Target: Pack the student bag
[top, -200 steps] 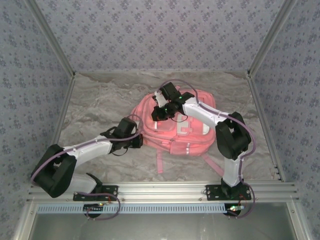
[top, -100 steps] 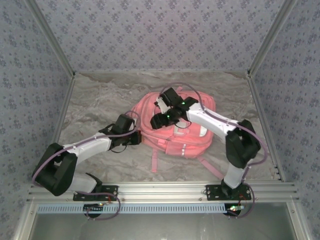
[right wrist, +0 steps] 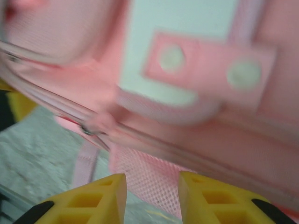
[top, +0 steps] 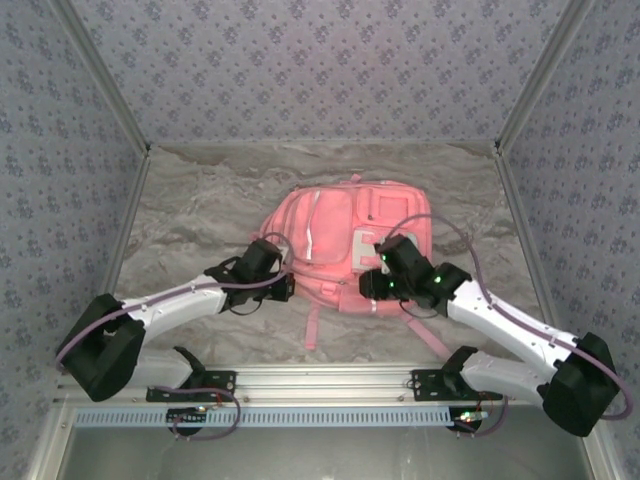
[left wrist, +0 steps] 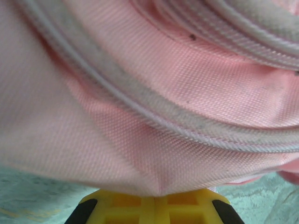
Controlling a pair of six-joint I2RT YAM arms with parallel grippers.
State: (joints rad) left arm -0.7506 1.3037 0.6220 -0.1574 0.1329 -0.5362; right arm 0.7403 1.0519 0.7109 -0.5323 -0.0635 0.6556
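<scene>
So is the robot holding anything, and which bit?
The left gripper pinches the student bag by fabric at its edge; the right gripper is open, holding nothing.

L hand [left wrist: 154, 200] shut, R hand [right wrist: 153, 193] part-open

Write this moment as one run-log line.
bag: flat on table, front up | left hand: shut on bag's left edge | right hand: open at bag's near edge
</scene>
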